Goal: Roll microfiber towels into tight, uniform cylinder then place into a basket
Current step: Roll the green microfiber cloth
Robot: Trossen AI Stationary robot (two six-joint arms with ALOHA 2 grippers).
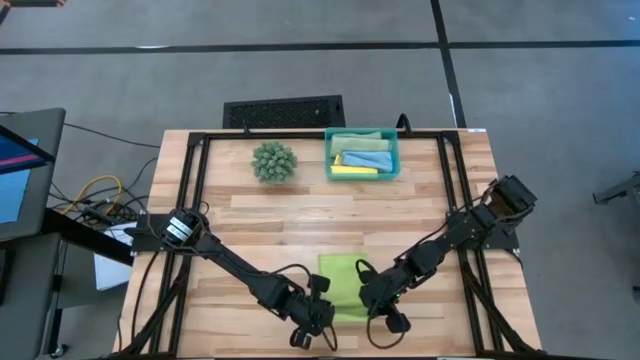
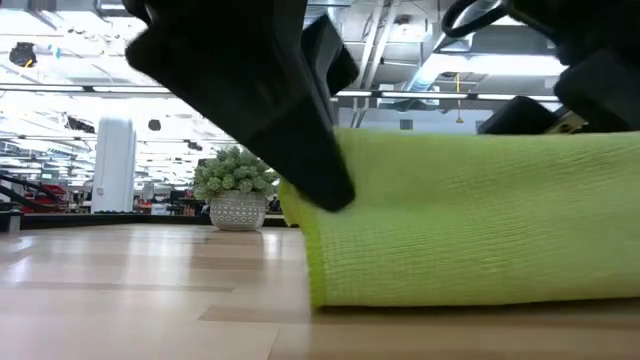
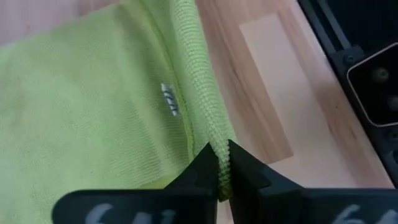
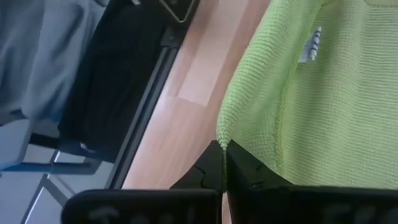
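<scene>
A lime green towel [image 1: 343, 283] lies near the table's front edge, and its near end is raised into a fold [image 2: 470, 220]. My left gripper [image 1: 322, 318] is shut on the towel's near left corner, and my right gripper [image 1: 383, 318] is shut on its near right corner. The teal basket [image 1: 390, 165] stands at the far side. It holds a light blue towel [image 1: 366, 158], a sage green one [image 1: 362, 136] and a yellow one [image 1: 352, 172]. My left gripper pinches the towel's hemmed side edge [image 3: 214, 140] between its two fingertips, at the near left corner. The fingers slant down from the near left. That edge is lifted, while the cloth beyond it lies on the table. My right gripper pinches the towel's near right corner [image 4: 222, 138] between its two fingertips, slanting down from the near right. The corner is raised off the wood; the rest of the cloth slopes away onto the table.
A round spiky green plant ball [image 1: 273, 161] sits left of the basket. A black slotted grille [image 1: 283, 111] lies beyond the table's far edge. Black frame rails [image 1: 195, 200] run along the table's sides. Bare wood lies between towel and basket.
</scene>
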